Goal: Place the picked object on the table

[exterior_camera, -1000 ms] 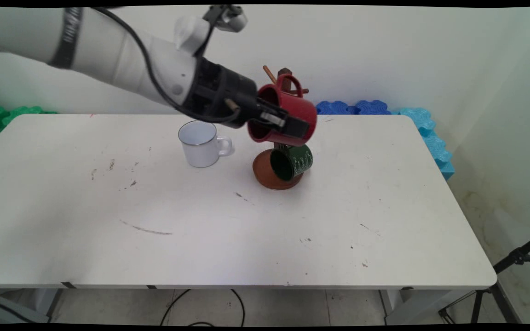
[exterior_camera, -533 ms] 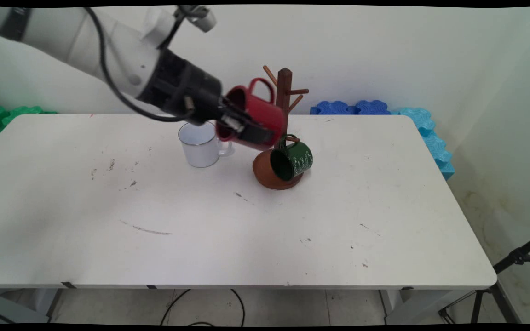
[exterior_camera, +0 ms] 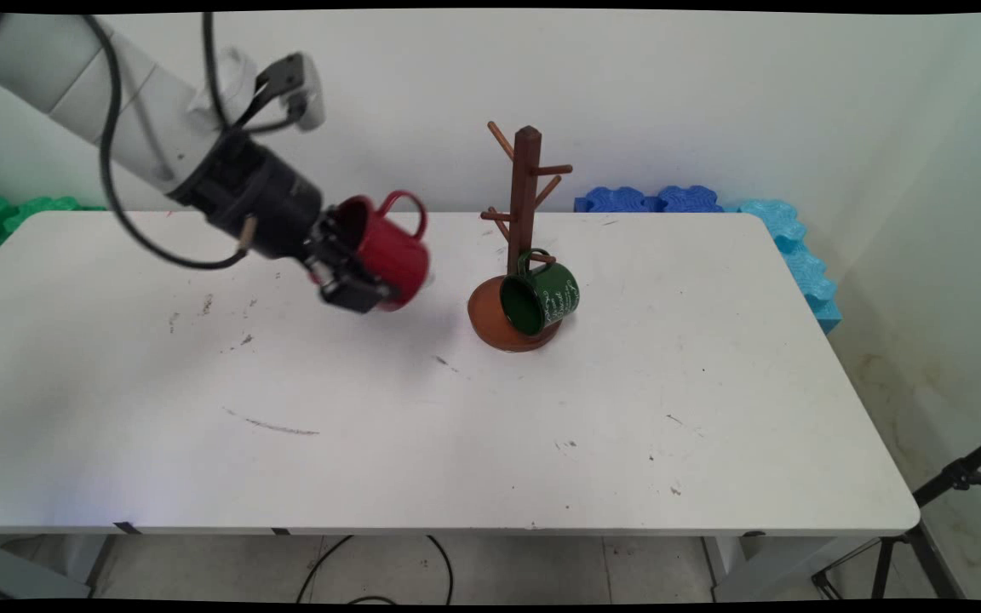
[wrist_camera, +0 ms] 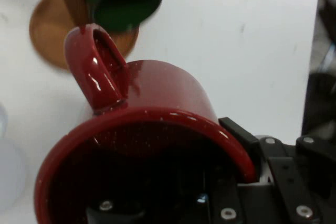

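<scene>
My gripper (exterior_camera: 352, 271) is shut on the rim of a red mug (exterior_camera: 388, 252), which hangs tilted above the table left of the wooden mug tree (exterior_camera: 524, 196), handle up. In the hand view the red mug (wrist_camera: 157, 124) fills the frame, with one finger inside the mug and one outside (wrist_camera: 241, 132) on its wall. A green mug (exterior_camera: 542, 300) hangs on a low peg of the tree, over its round brown base (exterior_camera: 490, 328). The white mug is mostly hidden behind the red one; a pale edge of it (wrist_camera: 8, 166) shows at the left of the hand view.
Blue foam blocks (exterior_camera: 712, 204) line the far right edge of the white table (exterior_camera: 456, 426), and green ones (exterior_camera: 14, 213) sit at the far left. A tripod leg (exterior_camera: 950, 485) stands off the right front corner.
The arm has carried the red mug left and down, away from the top of the mug tree, to in front of the white mug. The green mug has stayed on its peg.
</scene>
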You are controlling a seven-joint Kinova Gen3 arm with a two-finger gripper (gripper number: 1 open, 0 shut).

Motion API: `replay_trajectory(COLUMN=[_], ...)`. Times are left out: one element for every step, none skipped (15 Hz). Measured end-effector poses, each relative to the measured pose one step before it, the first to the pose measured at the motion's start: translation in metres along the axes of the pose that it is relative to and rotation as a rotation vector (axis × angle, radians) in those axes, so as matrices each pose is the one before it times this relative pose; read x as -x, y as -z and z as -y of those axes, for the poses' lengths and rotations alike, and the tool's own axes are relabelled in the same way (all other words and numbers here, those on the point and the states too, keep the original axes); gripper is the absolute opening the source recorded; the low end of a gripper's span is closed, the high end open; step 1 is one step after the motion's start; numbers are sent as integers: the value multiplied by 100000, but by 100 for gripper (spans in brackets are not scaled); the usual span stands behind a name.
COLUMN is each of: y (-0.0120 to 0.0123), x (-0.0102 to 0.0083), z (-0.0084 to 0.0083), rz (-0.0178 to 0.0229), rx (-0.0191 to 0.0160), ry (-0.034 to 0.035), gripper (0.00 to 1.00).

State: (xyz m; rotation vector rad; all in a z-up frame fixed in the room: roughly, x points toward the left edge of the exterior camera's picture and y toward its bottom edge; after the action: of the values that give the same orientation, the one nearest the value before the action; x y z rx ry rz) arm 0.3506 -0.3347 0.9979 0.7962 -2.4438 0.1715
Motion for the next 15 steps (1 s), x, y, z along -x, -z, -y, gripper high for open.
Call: replay_trajectory(y=[-97,-199,-289,-291,-470,-425,-433,-650,-527,-608,-544,-650,-641,-670,-584], x=[668,733,697,580,648,451,410,457,314,313,226,189,138,26,-29], z=[362,413,405,311,414,284,255,318,228,244,195,246,248,289,287], rz=[3011,3512,3289,2715,3453,2472,2274,2788,2009,2116,1660,1731,1515,1277,942], rx=[-213,-349,-457,-413,-512,-291,-296,-225,-96,-111,18,2,10,65,58], ry=[-2894,-3350,-3029,-2421,-3180,-2218,-2067,-2549,-1680,-1812,-1392,-1485,-1356,-1335,-949], gripper=[0,0,0,0,0,0,0,0,0,0,0,0,0,0,0])
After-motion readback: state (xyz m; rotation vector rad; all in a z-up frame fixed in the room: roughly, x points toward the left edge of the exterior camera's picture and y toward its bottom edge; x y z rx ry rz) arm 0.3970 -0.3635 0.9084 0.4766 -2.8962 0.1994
